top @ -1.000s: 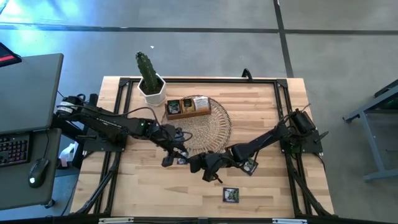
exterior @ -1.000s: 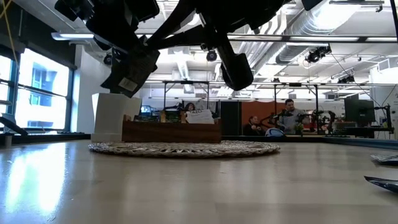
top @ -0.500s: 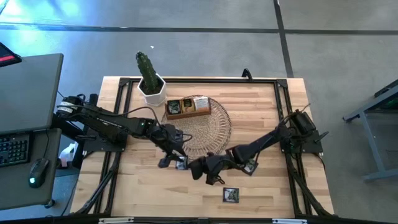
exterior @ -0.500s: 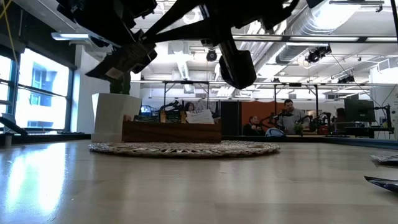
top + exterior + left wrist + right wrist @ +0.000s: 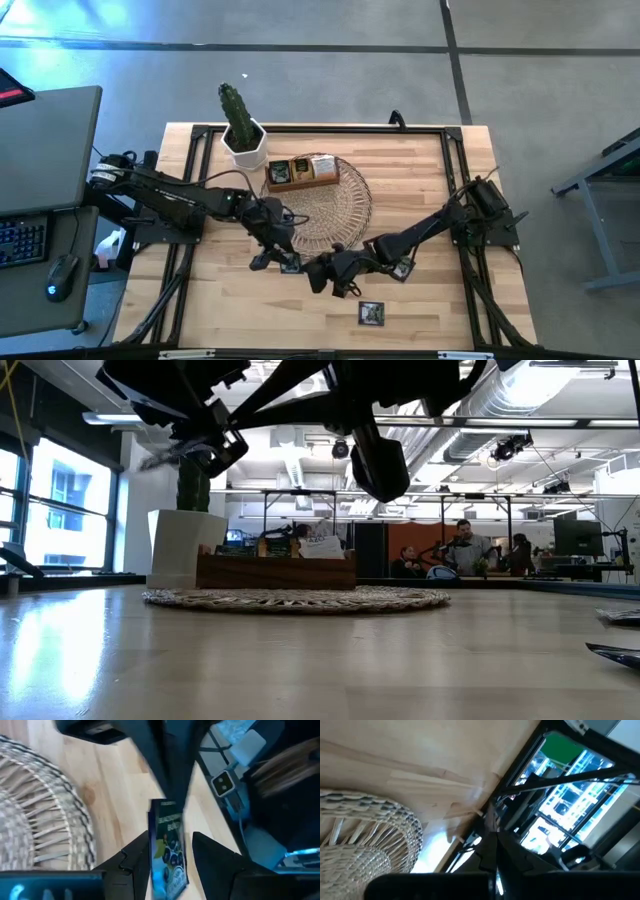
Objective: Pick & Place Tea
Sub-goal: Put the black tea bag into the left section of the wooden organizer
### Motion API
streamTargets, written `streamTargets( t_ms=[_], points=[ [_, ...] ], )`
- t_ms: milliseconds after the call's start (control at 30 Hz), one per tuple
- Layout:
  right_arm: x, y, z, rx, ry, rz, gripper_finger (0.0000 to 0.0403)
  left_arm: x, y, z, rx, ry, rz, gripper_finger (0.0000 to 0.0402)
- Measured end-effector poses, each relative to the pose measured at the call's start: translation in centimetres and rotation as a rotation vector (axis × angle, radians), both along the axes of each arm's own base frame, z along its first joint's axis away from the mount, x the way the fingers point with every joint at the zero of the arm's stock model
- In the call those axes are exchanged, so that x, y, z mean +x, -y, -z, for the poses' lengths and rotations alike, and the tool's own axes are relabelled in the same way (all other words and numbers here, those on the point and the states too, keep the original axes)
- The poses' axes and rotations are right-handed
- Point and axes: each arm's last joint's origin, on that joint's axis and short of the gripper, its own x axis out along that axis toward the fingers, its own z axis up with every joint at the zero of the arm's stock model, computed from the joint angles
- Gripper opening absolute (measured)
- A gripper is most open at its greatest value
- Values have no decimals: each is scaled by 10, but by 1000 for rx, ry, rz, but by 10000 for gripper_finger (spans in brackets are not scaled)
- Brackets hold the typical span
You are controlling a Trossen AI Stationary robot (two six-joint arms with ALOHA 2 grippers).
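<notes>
A dark purple tea sachet sits between the fingers of my left gripper. The high view shows that sachet just off the near-left rim of the wicker mat, and the low view shows the sachet in the air. My left gripper is part open around it. My right gripper is shut on the sachet, holding it, and is raised in the low view. Two more sachets lie flat on the table near it. My left gripper's two part-open fingers stand around the dark sachet's near end, not yet pinching it, and the rest sticks out past the fingertips. The sachet is lifted clear of the table and lies almost level in the low view.
A brown wooden compartment box with sachets in it sits on the mat's far part. A white pot with a cactus stands at the far left. A black frame runs along the table's edges. There is bare wood toward the near edge. People sit in the room beyond.
My left gripper has turned and drifted slightly toward the table's near-left while rising a little. The sachet my right gripper holds has tipped from hanging steeply to lying almost level. My right gripper has shifted a little toward the near edge.
</notes>
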Motion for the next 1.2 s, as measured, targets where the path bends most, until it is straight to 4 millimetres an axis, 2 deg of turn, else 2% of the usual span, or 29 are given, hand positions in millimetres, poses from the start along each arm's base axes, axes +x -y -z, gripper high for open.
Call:
streamTargets(
  t_ms=[133, 333, 500, 667, 800, 933, 1067, 1200],
  points=[
    [0, 1, 0, 10, 3, 26, 1, 0, 1, 0, -10, -2, 13, 108],
    [0, 1, 0, 73, 4, 57, 7, -1, 1, 0, -30, -8, 39, 10],
    [0, 2, -1, 145, 13, 119, 22, -1, 1, 0, -17, -10, 23, 21],
    [-3, -5, -2, 263, 38, 237, 42, -2, -1, 3, 8, -42, -15, 3],
    [-10, -13, -9, 469, 49, 323, 56, -2, -4, 5, 48, -81, -149, 2],
    [-14, -10, -14, 625, 153, 565, 66, -5, -9, 2, 119, -73, -284, 1],
    [-18, 2, -13, 592, 332, 856, 68, -14, -19, -9, 274, -27, -556, 1],
    [-18, 15, -13, 559, 429, 997, 66, -35, -32, -30, 426, 54, -859, 0]
  ],
)
